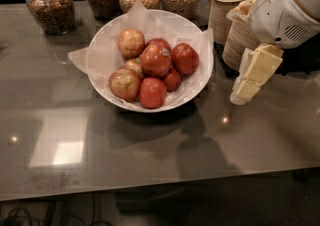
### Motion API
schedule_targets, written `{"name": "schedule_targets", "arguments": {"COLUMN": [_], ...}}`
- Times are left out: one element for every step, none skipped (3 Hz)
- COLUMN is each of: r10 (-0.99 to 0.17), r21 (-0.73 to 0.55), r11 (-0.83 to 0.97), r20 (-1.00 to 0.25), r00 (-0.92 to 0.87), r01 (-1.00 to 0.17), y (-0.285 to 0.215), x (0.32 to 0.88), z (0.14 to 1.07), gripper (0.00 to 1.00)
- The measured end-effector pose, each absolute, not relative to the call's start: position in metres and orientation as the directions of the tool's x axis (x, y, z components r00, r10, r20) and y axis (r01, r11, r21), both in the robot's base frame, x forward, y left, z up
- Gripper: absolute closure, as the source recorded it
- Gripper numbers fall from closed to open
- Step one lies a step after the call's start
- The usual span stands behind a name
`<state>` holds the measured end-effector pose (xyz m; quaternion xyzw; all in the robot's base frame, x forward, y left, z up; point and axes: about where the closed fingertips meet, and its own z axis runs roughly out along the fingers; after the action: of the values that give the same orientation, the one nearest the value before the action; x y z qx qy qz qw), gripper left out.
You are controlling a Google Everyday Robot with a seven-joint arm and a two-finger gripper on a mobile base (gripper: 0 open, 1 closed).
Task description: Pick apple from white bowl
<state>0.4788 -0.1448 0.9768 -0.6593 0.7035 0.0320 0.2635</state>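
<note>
Looking across the glossy grey table (150, 150), I see the white bowl (98, 52) sitting toward the back, lined with crinkled white paper (80, 58) whose one corner sticks out over the bowl's left rim. The apple (155, 61), the biggest and shiniest red one with a small whitish sticker near its top, lies at the middle of the bowl on top of the heap, touching its neighbours on every side. Around it in the bowl are two yellowish-tan apples (131, 43), one behind it and one at the front left, and some smaller red apples (185, 58) to its right and in front.

The gripper (245, 92), pale yellow below the robot's white arm housing (287, 12), hangs to the right of the bowl, outside the rim and clear of it, tilted with its tip pointing down toward the table and back toward the bowl. Whether it is apart or together I cannot tell from where I stand. It touches no apple.

Behind the bowl stands a row of glass jars (50, 9) filled with brown grains. Behind and to the right of the bowl are stacks of small paper bowls (234, 7), partly hidden by the arm.
</note>
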Motion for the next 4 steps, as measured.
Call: {"name": "schedule_targets", "arguments": {"r10": [-0.862, -0.815, -0.780, -0.758], "r21": [-0.315, -0.293, -0.280, -0.290], "r11": [0.108, 0.047, -0.012, -0.059], "r20": [-0.502, -0.564, -0.598, -0.610], "r00": [0.069, 0.133, 0.184, 0.232], "r01": [-0.943, -0.955, -0.960, -0.955], "y": [-0.123, -0.097, -0.077, -0.062], "x": [0.501, 0.516, 0.523, 0.528], "z": [0.974, 0.967, 0.959, 0.953], "gripper": [0.00, 0.00, 0.13, 0.17]}}
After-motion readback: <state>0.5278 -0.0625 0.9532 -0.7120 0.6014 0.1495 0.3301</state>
